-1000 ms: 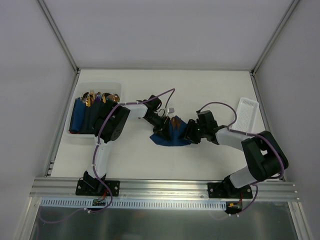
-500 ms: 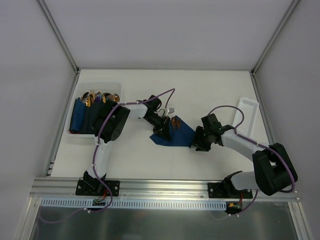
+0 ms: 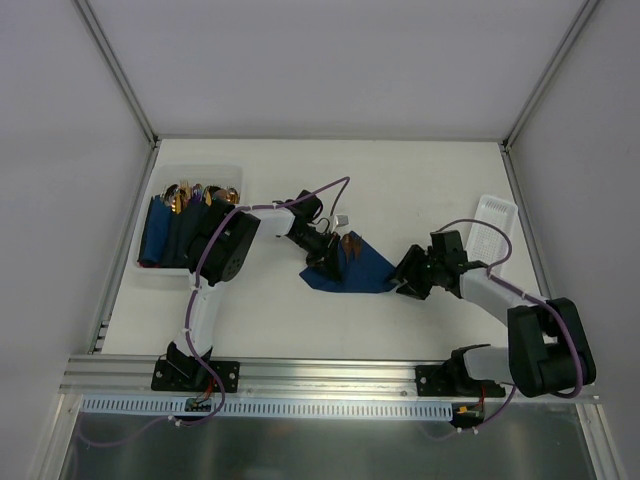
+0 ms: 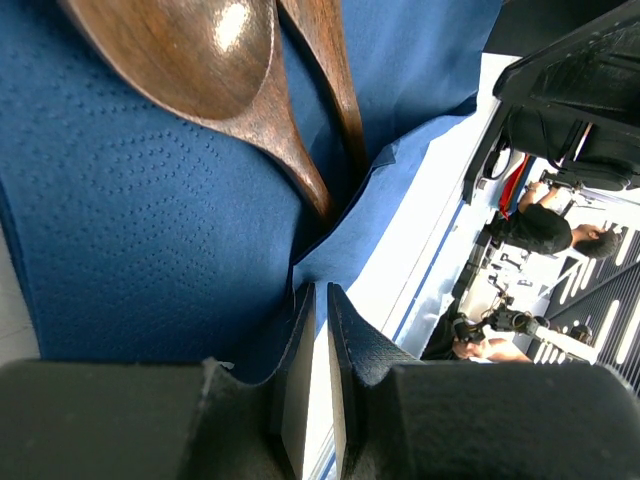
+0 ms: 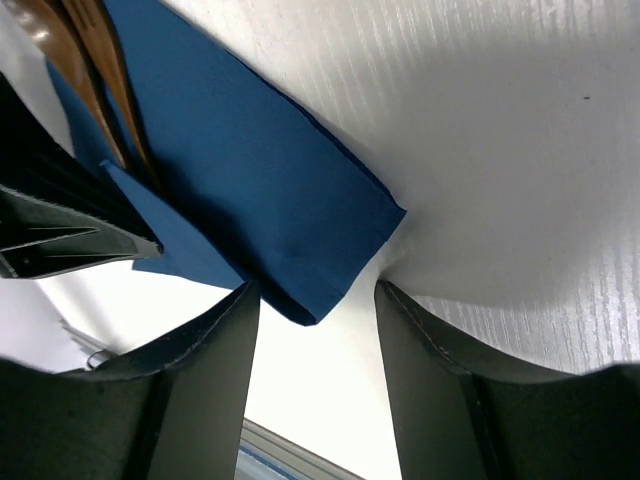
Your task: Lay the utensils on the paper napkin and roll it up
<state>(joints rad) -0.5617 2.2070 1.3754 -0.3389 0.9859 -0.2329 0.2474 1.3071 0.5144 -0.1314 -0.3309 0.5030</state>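
Tool states first: your right tool [image 5: 318, 290] stands open, its fingers either side of one corner of the paper napkin [image 5: 250, 190], at the napkin's 3 o'clock seen from above. Your left tool [image 4: 318, 292] is all but closed, with only a thin slit between its fingers, and its tips sit at a fold on the napkin's 9 o'clock side. The utensils [image 4: 230, 60] lie on the napkin toward 12 o'clock, mid-desk [image 3: 400, 190].

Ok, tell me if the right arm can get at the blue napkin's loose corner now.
Probably yes. The right claw is open, and a corner of the paper napkin lies just ahead of its fingers, with bare table around it. The left claw sits farther in, by the utensils.
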